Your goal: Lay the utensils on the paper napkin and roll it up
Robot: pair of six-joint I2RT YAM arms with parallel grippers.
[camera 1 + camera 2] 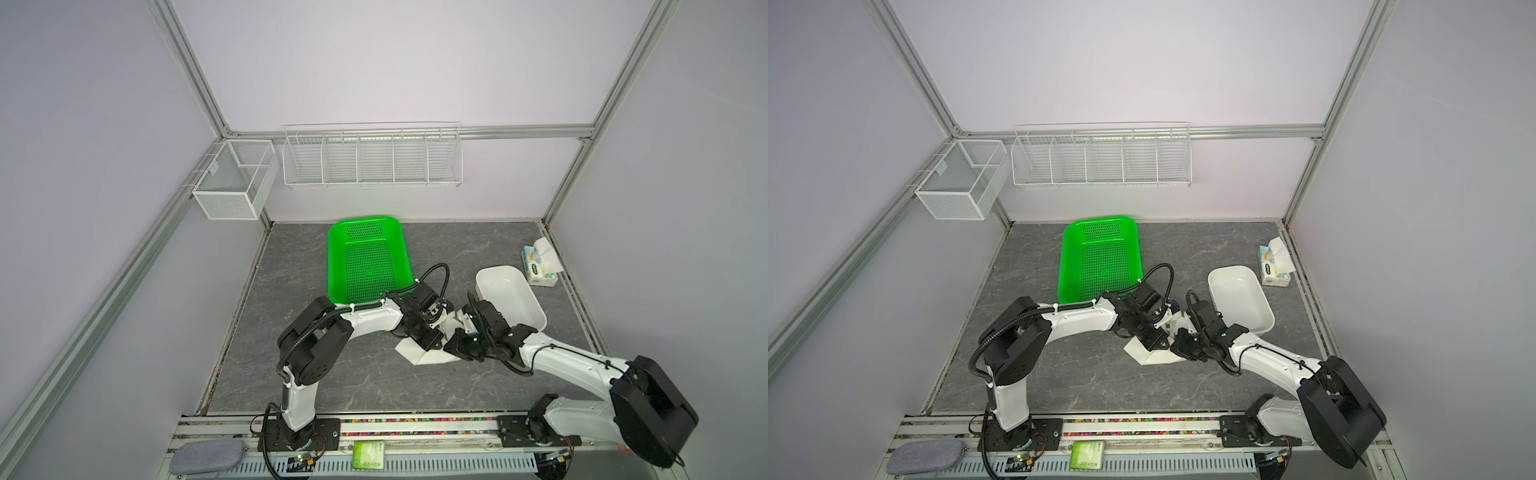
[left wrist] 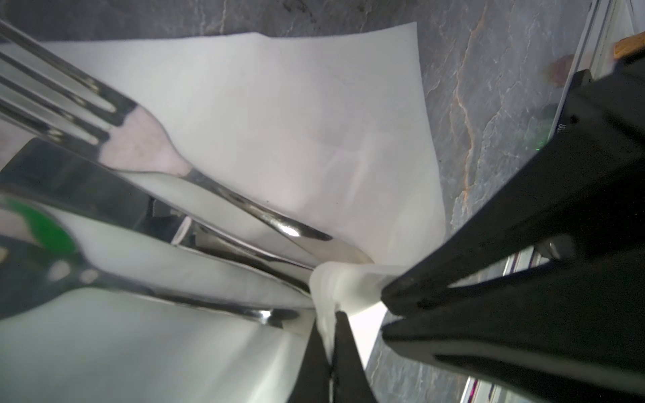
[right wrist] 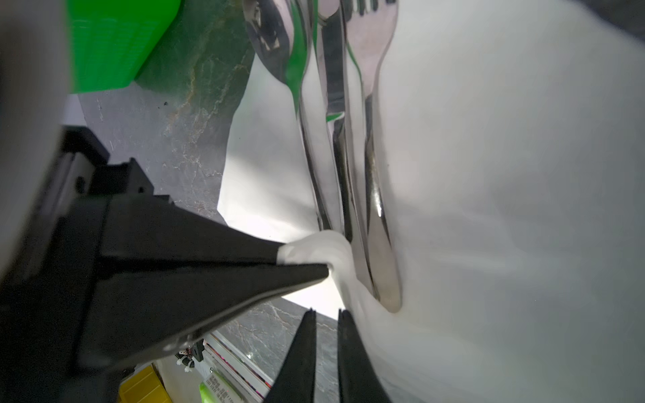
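Observation:
The white paper napkin (image 2: pixel 279 122) lies on the grey table, partly lifted and folded around the utensils. Fork (image 2: pixel 146 146), knife (image 2: pixel 87 195) and spoon (image 2: pixel 52 272) lie side by side on it, handles gathered toward a bunched fold. My left gripper (image 2: pixel 330 321) is shut on that fold. In the right wrist view my right gripper (image 3: pixel 326 314) sits just beside the napkin (image 3: pixel 506 209), jaws a narrow slit apart with bare table showing between them. In both top views only a corner of the napkin (image 1: pixel 419 353) (image 1: pixel 1154 355) shows under the two wrists.
A green perforated basket (image 1: pixel 365 257) stands behind the left arm. A white tub (image 1: pixel 511 295) is just behind the right wrist, a tissue pack (image 1: pixel 540 266) at the right edge. A wire rack hangs on the back wall and a mesh box (image 1: pixel 235 178) on the left wall.

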